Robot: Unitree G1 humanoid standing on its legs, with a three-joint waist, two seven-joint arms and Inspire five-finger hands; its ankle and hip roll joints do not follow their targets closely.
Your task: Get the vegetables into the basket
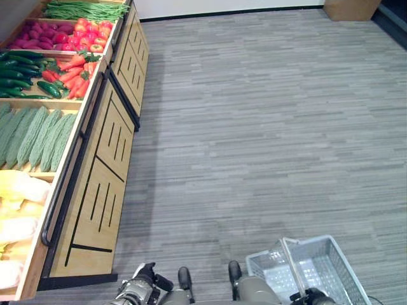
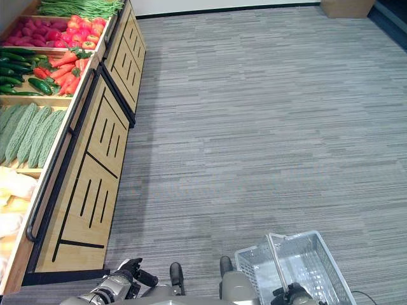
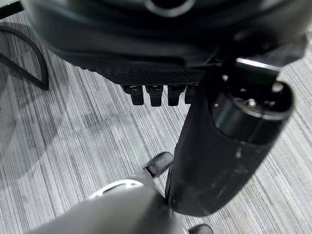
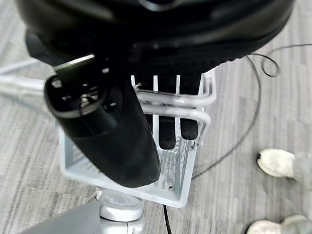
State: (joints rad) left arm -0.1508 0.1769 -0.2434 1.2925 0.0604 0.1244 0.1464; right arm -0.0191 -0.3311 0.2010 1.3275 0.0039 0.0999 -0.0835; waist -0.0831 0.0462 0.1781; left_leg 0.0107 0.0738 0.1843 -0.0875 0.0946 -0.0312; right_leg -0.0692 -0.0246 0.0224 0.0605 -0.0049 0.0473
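Vegetables lie in the bins of a wooden stand [image 1: 105,159] on the left: green beans [image 1: 82,9], tomatoes [image 1: 92,35], cucumbers [image 1: 19,73], carrots [image 1: 76,76], bitter gourds [image 1: 35,136] and pale cabbages [image 1: 16,210]. A light grey mesh basket [image 1: 318,267] hangs low at the right with nothing in it. My right hand [image 4: 168,131] is curled under its twin handle bars [image 4: 170,99] and shows small at the edge of the left eye view [image 1: 313,297]. My left hand [image 1: 145,276] hangs by the stand's near end, fingers [image 3: 146,95] relaxed and holding nothing.
A black rail [image 1: 70,178] runs along the stand's front edge. Grey carpet floor [image 1: 254,127] stretches wide to the right of the stand. A brown box [image 1: 350,7] stands at the far right. A person's shoes [image 4: 275,162] show on the floor beside the basket.
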